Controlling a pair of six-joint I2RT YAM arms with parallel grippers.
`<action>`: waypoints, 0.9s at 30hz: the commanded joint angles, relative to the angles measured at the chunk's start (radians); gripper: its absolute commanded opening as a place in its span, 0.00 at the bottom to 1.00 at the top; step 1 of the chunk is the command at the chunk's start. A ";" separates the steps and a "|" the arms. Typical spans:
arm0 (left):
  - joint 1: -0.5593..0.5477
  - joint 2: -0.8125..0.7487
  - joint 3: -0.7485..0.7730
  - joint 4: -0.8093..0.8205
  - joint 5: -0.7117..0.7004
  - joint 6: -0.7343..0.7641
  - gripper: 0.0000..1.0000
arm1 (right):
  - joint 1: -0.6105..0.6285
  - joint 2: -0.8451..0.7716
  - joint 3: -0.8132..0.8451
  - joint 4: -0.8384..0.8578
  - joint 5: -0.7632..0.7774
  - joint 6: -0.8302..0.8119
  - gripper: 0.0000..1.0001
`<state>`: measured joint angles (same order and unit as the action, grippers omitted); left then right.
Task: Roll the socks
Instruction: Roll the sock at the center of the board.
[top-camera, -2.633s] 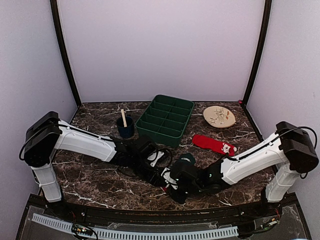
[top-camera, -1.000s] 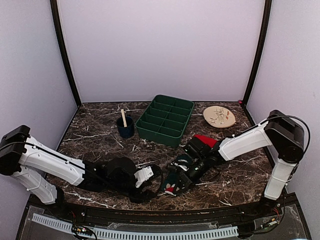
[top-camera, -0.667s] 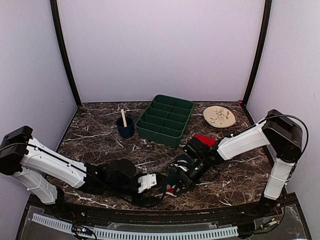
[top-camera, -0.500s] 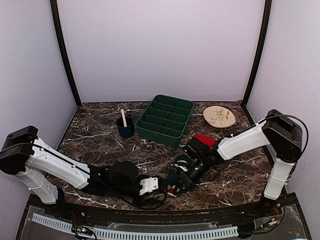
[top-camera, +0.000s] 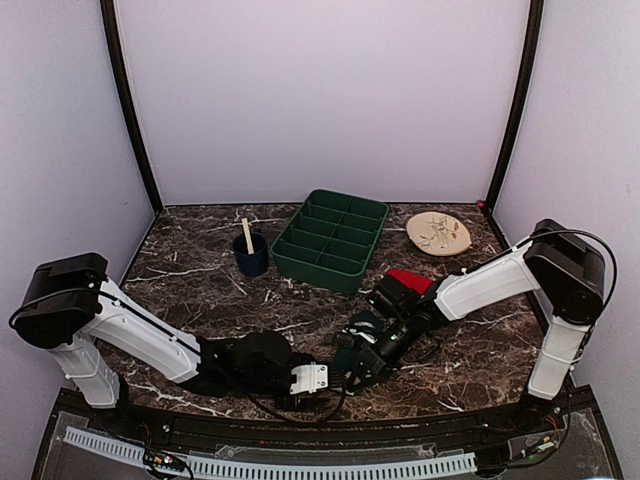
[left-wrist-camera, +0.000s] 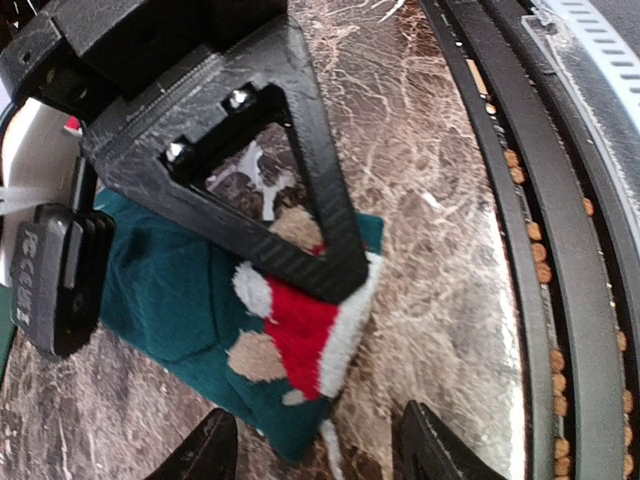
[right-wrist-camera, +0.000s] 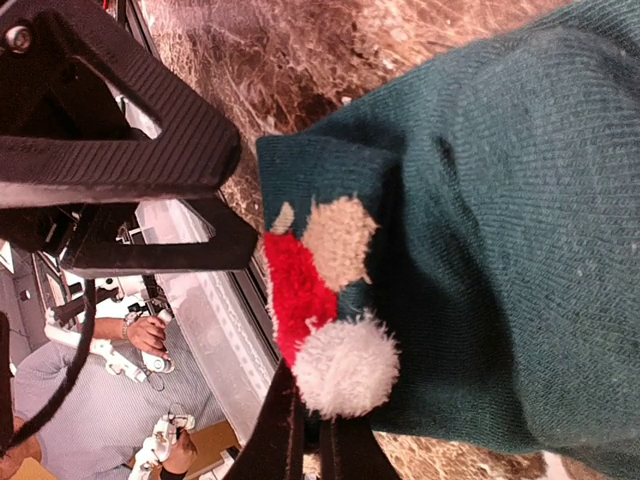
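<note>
left wrist view has the teal sock (left-wrist-camera: 170, 300) lying on the marble table (left-wrist-camera: 420, 230), its end with the red and white patch turned toward the front rail (left-wrist-camera: 545, 250). the right gripper (right-wrist-camera: 305, 415) is clenched on that end and, as far as i can judge, pinches the fabric just under the white pom-pom. the left gripper (left-wrist-camera: 320, 442) is released, its jaws apart and empty just off the sock's corner. from above, the teal sock sits at about 6 o'clock on the table, close to the front edge, with the left gripper at its 7 o'clock. the red sock (top-camera: 410, 279) lies at its 1 o'clock, partly under the right arm (top-camera: 480, 285).

what worries me is that both grippers crowd the same corner. if the left jaws close here, a finger could land on the right gripper instead of cloth. they might also nip only a thin bit of hem that slips out once rolling begins. the right side's pinch is narrow, so a roll started from it may go crooked and spring open. a tug toward 6 o'clock could drag the sock over the rail. the red sock might get swept along when that arm moves.
</note>
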<state>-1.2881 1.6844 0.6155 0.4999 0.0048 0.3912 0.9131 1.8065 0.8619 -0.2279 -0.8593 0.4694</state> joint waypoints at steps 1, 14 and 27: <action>-0.004 0.025 0.041 0.055 -0.036 0.068 0.59 | -0.011 -0.015 -0.007 -0.012 -0.022 -0.013 0.00; -0.004 0.064 0.066 -0.004 0.005 0.130 0.50 | -0.039 -0.002 0.023 -0.079 -0.046 -0.071 0.00; -0.005 0.123 0.121 -0.034 -0.009 0.188 0.39 | -0.040 0.039 0.077 -0.165 -0.069 -0.139 0.00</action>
<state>-1.2877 1.7954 0.7094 0.5030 -0.0055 0.5503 0.8806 1.8221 0.9035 -0.3489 -0.9073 0.3744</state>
